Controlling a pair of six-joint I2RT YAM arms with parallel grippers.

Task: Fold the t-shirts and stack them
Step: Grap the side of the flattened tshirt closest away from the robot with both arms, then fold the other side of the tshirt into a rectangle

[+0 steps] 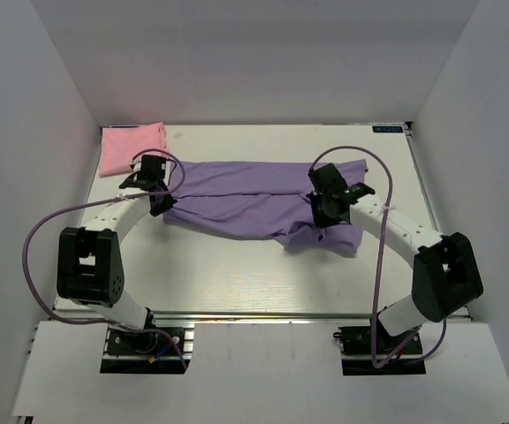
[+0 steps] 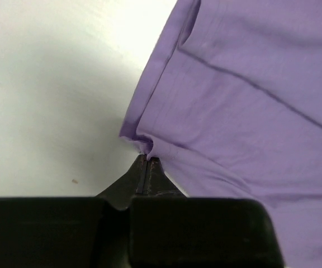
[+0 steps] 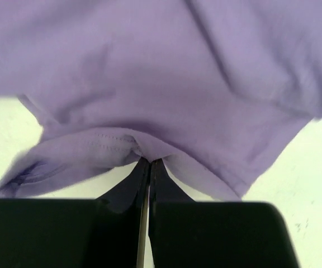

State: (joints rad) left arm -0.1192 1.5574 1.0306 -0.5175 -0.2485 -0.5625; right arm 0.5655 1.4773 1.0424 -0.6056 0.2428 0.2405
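Left end effector [image 2: 148, 161] and right end effector [image 3: 150, 162] pinch lavender t-shirt [image 1: 246, 201].

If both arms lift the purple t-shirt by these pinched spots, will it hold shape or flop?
Probably flop: the purple t-shirt lies in soft wrinkles and folds, so the span between the pinches would likely sag. The left fingers and right fingers each grip only a small bunched edge, which might slip out.
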